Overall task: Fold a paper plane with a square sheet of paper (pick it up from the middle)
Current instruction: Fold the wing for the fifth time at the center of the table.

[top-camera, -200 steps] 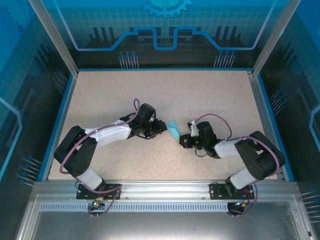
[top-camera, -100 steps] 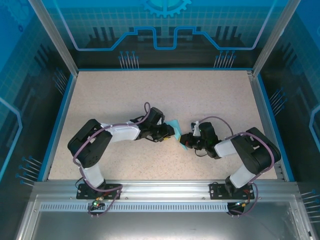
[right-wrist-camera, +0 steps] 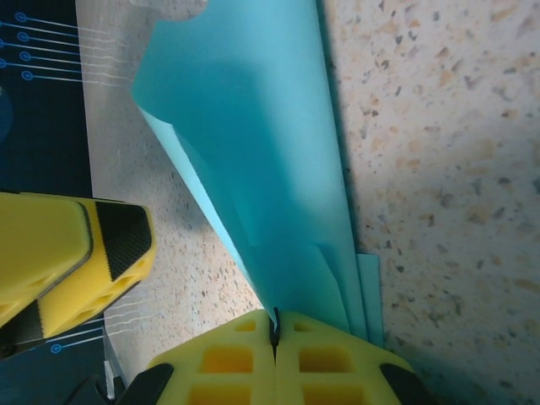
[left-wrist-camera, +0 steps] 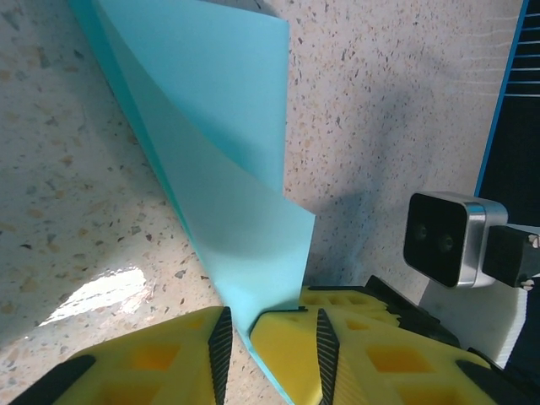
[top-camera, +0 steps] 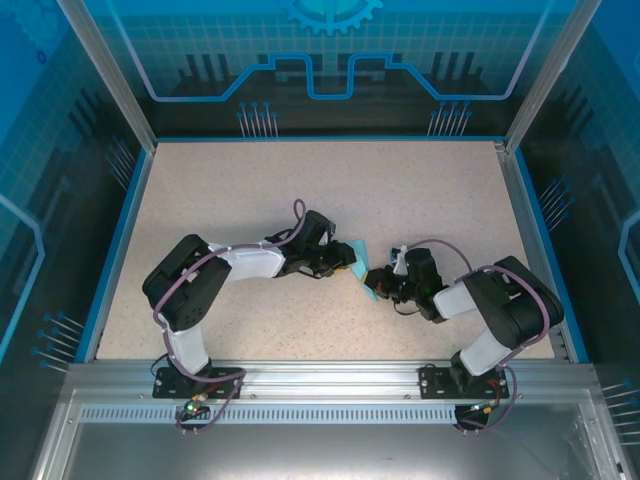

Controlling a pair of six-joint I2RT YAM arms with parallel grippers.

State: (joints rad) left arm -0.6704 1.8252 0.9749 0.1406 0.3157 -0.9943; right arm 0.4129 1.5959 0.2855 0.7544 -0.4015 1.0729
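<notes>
The square sheet of paper (top-camera: 353, 248), turquoise and creased into a narrow folded shape, stands on edge between the two grippers at mid-table. My right gripper (top-camera: 376, 283) is shut on its lower end; the folded layers (right-wrist-camera: 253, 152) fan up from the closed yellow tips (right-wrist-camera: 274, 327). My left gripper (top-camera: 349, 265) faces it from the left with its jaws apart (left-wrist-camera: 272, 329). The paper (left-wrist-camera: 219, 143) drops into that gap beside a yellow tip that looks like the right gripper's. A strip of table shows between the paper and the left pad (left-wrist-camera: 221, 342).
The speckled table (top-camera: 330, 180) has a blue raised border (top-camera: 120, 240) and metal frame posts at its corners. The right wrist's camera housing (left-wrist-camera: 439, 249) sits close to my left fingers. One left finger (right-wrist-camera: 84, 245) shows beside the paper.
My left arm has reached rightward, bringing its gripper up to the paper and the right gripper. The right gripper has barely moved, still clamped on the paper.
</notes>
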